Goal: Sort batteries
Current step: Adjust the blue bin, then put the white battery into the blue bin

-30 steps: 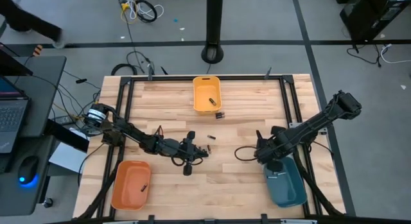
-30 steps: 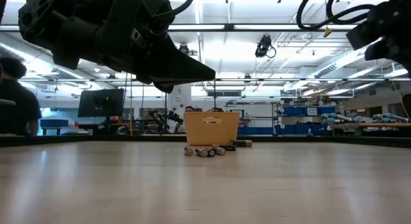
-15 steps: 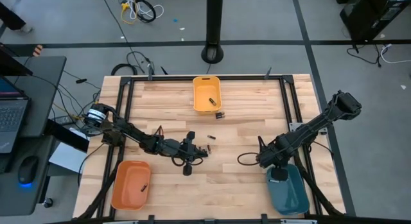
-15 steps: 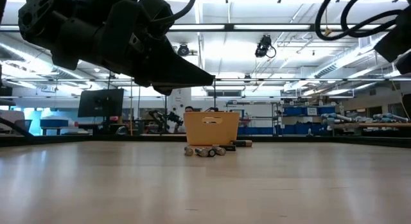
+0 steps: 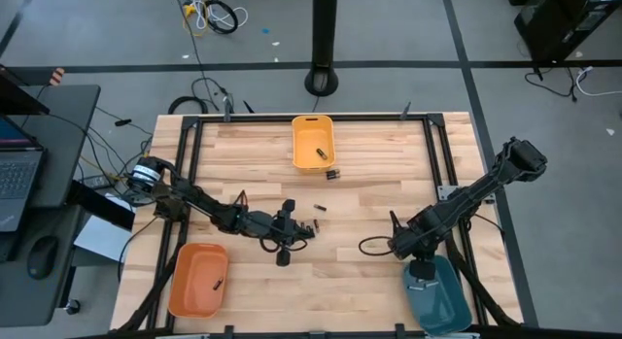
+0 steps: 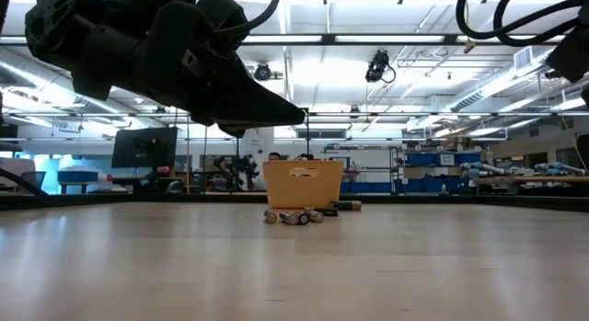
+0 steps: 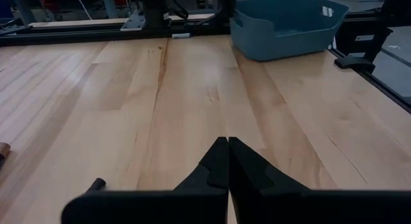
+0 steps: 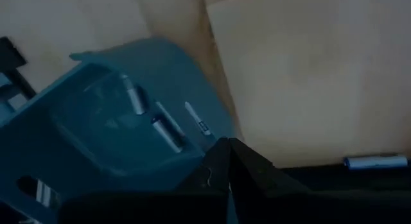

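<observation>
Several batteries lie loose on the table: a few (image 5: 331,173) by the yellow bin (image 5: 313,143), others (image 5: 318,208) near the middle. They show as a cluster of batteries (image 6: 294,216) in the low view. One battery lies in the yellow bin, a dark one in the orange bin (image 5: 199,279), and a few pale batteries (image 8: 166,131) in the teal bin (image 5: 439,298). My left gripper (image 5: 288,234) hovers shut above mid-table, its fingers closed (image 7: 228,161). My right gripper (image 5: 415,257), shut, sits at the teal bin's far-left corner. My right gripper's shut fingertips (image 8: 226,147) meet the teal bin at a corner of its rim (image 8: 218,124), coming from above and the far side. Whether they press on the rim or pinch it cannot be told. The bin stands flat on the table.
A pale battery (image 8: 376,162) shows beside my right gripper's body. A dark battery (image 7: 96,183) and another battery (image 7: 2,151) lie near my left gripper. Black frame rails edge the table (image 5: 379,281). Bare wood lies between the arms.
My right gripper has moved toward the table's near edge. The teal bin has slid along the table with it, toward the near edge and slightly right. The left arm has kept still.
</observation>
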You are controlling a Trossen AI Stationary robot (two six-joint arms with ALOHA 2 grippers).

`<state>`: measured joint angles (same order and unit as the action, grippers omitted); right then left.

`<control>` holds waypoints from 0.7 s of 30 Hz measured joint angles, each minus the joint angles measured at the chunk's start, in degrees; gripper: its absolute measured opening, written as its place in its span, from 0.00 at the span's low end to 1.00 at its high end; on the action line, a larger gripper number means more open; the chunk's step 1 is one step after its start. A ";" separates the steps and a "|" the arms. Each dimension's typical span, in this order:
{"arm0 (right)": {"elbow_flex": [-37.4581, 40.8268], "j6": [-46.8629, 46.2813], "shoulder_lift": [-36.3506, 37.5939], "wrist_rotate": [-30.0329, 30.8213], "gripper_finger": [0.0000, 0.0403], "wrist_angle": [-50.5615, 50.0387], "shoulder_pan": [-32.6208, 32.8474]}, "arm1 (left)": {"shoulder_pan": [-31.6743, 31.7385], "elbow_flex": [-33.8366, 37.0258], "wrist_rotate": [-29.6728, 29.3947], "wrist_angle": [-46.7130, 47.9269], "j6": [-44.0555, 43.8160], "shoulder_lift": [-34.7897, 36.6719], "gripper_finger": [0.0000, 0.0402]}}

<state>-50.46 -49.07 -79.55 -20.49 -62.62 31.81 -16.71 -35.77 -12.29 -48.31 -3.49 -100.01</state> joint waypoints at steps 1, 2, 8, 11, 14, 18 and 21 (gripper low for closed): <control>0.00 -0.37 0.00 0.49 0.05 -0.18 0.06 | 0.00 0.00 -0.07 0.06 0.02 0.00 0.01; 0.00 -0.47 0.00 1.29 0.06 -0.52 0.06 | 0.00 0.18 -0.07 -0.11 0.11 0.00 0.01; 0.00 2.14 0.02 6.11 0.12 -2.61 -1.43 | 3.94 7.12 5.33 -11.80 -0.28 0.00 0.01; 0.18 4.28 0.04 7.86 0.14 -1.70 -3.55 | 6.64 11.87 8.11 -21.12 -1.40 0.00 0.01; 1.95 6.68 0.07 7.22 0.16 0.80 -6.32 | 9.25 15.24 9.39 -25.72 -1.46 0.00 0.01; 5.71 9.91 0.07 3.71 0.16 3.19 -10.38 | 12.34 17.27 11.86 -26.74 -1.50 0.00 0.01; 8.30 10.79 0.04 1.28 0.16 4.41 -13.09 | 14.37 17.96 13.63 -27.16 -1.49 0.00 0.01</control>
<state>-42.15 -38.27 -79.50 -19.21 -58.21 18.72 -2.34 -17.81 1.34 -75.47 -4.97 -100.01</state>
